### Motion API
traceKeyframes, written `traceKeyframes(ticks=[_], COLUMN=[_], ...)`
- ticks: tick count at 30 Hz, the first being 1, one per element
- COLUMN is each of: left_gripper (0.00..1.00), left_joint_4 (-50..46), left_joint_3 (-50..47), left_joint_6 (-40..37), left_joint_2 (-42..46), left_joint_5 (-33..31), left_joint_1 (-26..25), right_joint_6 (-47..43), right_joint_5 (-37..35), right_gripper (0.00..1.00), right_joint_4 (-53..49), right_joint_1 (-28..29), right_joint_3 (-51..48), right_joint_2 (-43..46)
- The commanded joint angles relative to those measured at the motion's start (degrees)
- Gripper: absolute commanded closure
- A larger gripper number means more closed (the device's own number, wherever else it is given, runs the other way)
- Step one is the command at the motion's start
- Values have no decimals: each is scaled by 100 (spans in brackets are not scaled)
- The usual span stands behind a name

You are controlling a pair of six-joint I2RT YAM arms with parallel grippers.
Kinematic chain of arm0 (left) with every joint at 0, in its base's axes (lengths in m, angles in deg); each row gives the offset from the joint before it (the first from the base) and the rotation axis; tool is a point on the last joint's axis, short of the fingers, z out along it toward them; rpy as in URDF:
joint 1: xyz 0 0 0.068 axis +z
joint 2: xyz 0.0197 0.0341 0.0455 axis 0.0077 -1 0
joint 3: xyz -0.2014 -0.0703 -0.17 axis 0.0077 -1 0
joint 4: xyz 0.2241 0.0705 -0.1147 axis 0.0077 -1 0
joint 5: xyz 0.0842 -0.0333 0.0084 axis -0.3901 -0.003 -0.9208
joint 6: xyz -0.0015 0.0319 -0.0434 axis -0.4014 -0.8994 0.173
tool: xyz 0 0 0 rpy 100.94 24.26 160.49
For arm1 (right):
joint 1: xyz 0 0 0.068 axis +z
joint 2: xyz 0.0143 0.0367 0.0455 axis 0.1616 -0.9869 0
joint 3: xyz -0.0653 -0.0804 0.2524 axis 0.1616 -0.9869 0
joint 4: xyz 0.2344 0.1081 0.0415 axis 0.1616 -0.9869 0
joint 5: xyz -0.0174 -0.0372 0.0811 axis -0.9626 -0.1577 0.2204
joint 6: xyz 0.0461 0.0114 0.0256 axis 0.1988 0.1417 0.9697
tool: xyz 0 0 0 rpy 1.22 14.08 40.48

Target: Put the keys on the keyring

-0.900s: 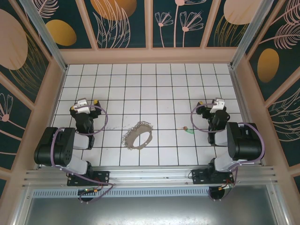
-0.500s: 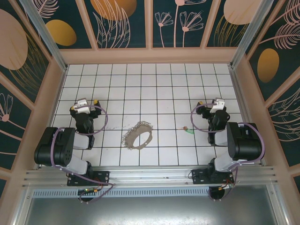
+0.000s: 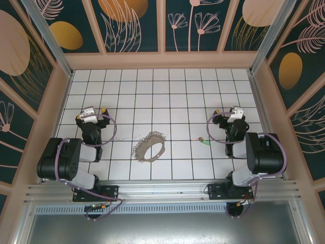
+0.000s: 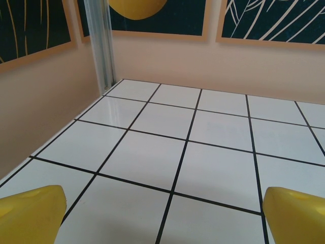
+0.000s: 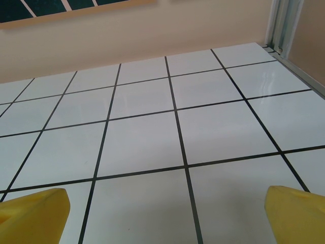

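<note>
1. Lying nearest the arm bases, the keyring rests flat on the tiled table, between the two arms. It looks thin and flush with the surface, so it may skid away when a finger tries to get under it. Its fringe of small loops could also snag.
2. Just to its right, apart from it, sits the key with its green head. So tiny a thing could be flicked aside or pinched crooked, which would spoil the threading.
3. Farther out, the left gripper and right gripper both hang with fingers spread wide, holding nothing. Both point toward the far wall, so each must turn back toward its piece. A hasty descent may miss.
</note>
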Motion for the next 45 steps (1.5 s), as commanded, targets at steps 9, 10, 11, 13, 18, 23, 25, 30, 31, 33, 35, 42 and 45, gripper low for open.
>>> traceKeyframes(ticks=[9, 10, 11, 13, 18, 23, 25, 30, 31, 33, 35, 42, 45], left_gripper=[1, 2, 2, 2, 3, 3, 2, 2, 3, 4, 5, 13, 21], left_joint_4=[-2514, -2878, -3316, -4001, -5485, -5863, -5748, -5773, -5847, -6020, -6051, -6278, -6437], left_joint_3=[1155, 1339, 1530, 1884, 2509, 2389, 2225, 2022, 1989, 1937, 1783, 1513, 1561], left_joint_6=[134, 262, 439, 841, 1874, 2723, 2997, 3086, 3033, 2838, 2533, 2172, 2079], left_joint_2=[1082, 1172, 1246, 1381, 1693, 2083, 2219, 2450, 2458, 2458, 2440, 2202, 2014], left_joint_5=[130, 140, 153, 269, 1118, 2961, 3368, 3397, 3355, 3243, 3175, 2469, 2121], left_joint_1=[24, 23, 24, 24, 25, -10, -160, -1113, -1308, -1687, -2088, -3210, -3614], right_joint_6=[727, 1068, 1520, 2066, 2074, 2423, 2589, 3234, 3361, 3538, 3733, 3920, 3971], right_joint_5=[-878, -994, -1164, -1211, 476, 657, 543, 73, -19, -228, -598, -1103, -1184], right_gripper=[1, 1, 1, 1, 15, 20, 22, 22, 22, 22, 20, 20, 20], right_joint_4=[-2391, -2784, -3286, -4139, -4535, -5101, -5067, -4740, -4731, -4726, -4822, -5033, -5003], right_joint_1=[-50, -57, -81, -128, -46, 562, 928, 1960, 2128, 2438, 2759, 3298, 3324], right_joint_3=[783, 942, 1124, 1511, 1606, 1498, 1338, 817, 749, 646, 596, 438, 372], right_joint_2=[1688, 1849, 1966, 2055, 2216, 2286, 2345, 2694, 2755, 2855, 2936, 2962, 2986])
